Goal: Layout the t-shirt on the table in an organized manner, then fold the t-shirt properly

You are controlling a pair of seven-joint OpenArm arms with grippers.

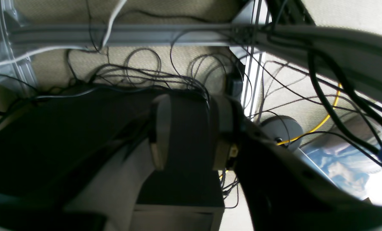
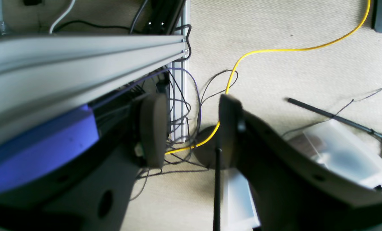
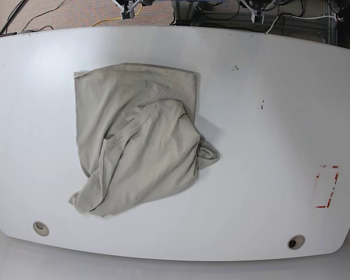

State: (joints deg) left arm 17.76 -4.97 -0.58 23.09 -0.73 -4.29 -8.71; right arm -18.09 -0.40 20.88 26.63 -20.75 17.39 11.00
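One crumpled t-shirt (image 3: 137, 140) lay on the white table (image 3: 268, 134), which had two grommets (image 3: 41, 227). Carpet (image 2: 274, 29) showed below. The right gripper (image 2: 191, 128) stood apart; the left gripper (image 1: 191, 131) seemed likewise.

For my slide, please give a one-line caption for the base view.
A crumpled pale sage cotton t-shirt lies unfolded on the glossy white table, left of the red tape rectangle.

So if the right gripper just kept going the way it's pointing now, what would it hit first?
Probably the yellow cable and dark cables on the carpeted floor below. Between the fingers of the right gripper the wrist view shows only those, not the t-shirt. Depth is unclear.
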